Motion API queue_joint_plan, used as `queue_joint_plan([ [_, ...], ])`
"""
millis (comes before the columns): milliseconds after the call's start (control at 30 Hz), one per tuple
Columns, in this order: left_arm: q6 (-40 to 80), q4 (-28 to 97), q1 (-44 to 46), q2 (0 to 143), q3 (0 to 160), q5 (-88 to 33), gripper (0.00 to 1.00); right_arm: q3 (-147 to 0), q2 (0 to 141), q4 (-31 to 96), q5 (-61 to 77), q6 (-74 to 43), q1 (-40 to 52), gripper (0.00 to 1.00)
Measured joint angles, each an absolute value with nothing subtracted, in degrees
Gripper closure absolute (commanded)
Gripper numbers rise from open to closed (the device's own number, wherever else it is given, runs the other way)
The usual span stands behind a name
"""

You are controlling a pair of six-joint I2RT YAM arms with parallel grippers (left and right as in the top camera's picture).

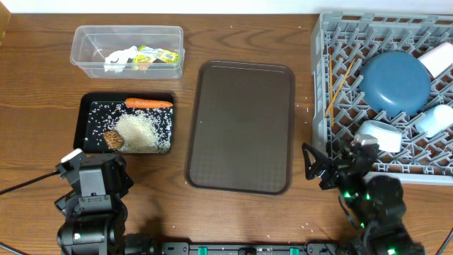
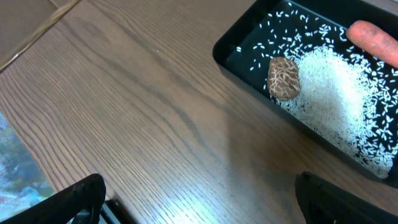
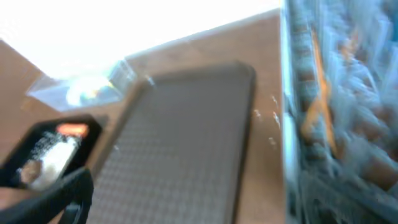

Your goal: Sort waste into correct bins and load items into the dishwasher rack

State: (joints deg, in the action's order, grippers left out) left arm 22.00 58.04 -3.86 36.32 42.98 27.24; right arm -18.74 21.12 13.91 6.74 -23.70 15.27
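The clear tub at the back left holds crumpled white paper and yellow-green wrappers. In front of it, the black tray carries an orange carrot, a heap of white rice and a brown lump. At the right, the grey rack holds a dark blue dish, a white cup, a light blue cup, a small bowl and chopsticks. My left gripper hangs open over bare wood just short of the black tray. My right gripper is open at the rack's front left corner, holding nothing.
A large brown serving tray lies bare in the middle between the black tray and the rack. A few rice grains are scattered on the wood near the rack's left edge. The right wrist view is blurred, showing the serving tray and the rack's side.
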Motion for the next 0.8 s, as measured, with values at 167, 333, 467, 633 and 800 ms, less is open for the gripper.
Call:
queue_joint_plan([
  [167,22.0,58.08,-3.86,36.32,42.98,27.24,0.02,-9.26,13.52,1.98,9.96,-19.81,14.44,0.01],
  [333,22.0,58.08,-3.86,36.32,42.98,27.22,0.02,-1.61,7.7,-0.99,10.98,-18.22,12.21,0.01],
  [467,22.0,58.08,-3.86,36.32,42.98,27.22,0.02,-0.36,4.19,1.48,11.2,-16.97,10.92,0.01],
  [633,22.0,58.08,-3.86,36.32,42.98,27.22,0.02,-0.36,0.86,1.26,11.81,-13.19,7.75,0.01],
  [800,22.0,58.08,-3.86,36.32,42.98,27.22,0.02,-0.36,0.69,2.87,11.88,-8.43,4.27,0.01],
])
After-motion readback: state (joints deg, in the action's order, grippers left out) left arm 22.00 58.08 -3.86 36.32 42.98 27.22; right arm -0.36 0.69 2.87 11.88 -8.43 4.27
